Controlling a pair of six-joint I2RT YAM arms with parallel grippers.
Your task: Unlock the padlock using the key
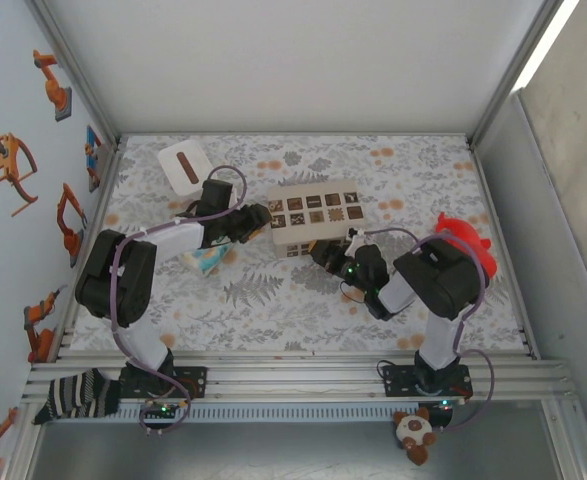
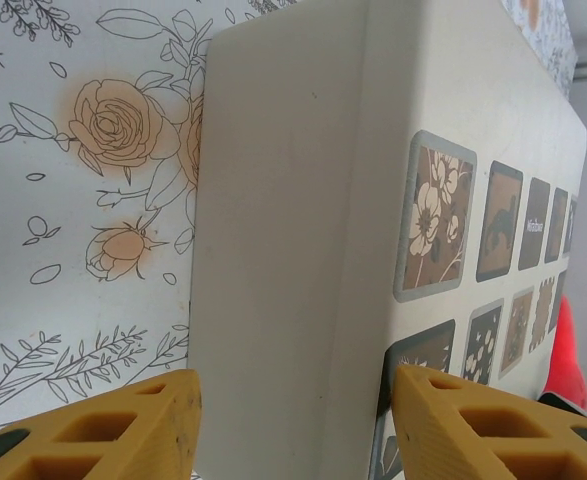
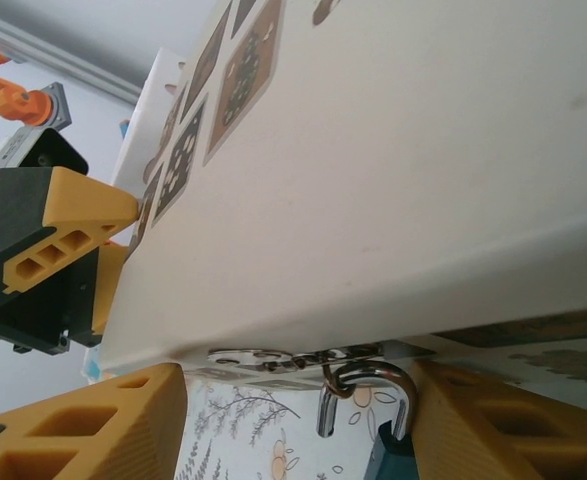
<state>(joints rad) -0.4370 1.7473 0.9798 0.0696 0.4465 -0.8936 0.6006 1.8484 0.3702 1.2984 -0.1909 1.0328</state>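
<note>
We see a floral-printed tabletop [image 1: 273, 300] with a cream rectangular box with brown picture tiles on its lid [image 1: 313, 210] lying near its middle, a little toward the far edge. The left gripper [image 1: 258, 218] is at the box's left end. Its yellow fingers [image 2: 123, 430] pinch that end, one against the plain side and one against the tiled lid. The right gripper [image 1: 325, 255] is at the box's near side, and its fingers [image 3: 93, 420] are spread wide without touching anything. A white oblong box with a brown slot [image 1: 183, 165] lies toward the far left corner. A red plastic object [image 1: 468, 240] sits near the right edge. The padlock with a silver shackle and dark teal body [image 3: 325, 410] hangs from a metal hasp [image 3: 273, 357] on the cream box's near side, between the right gripper's fingers and closer to one of them.
</note>
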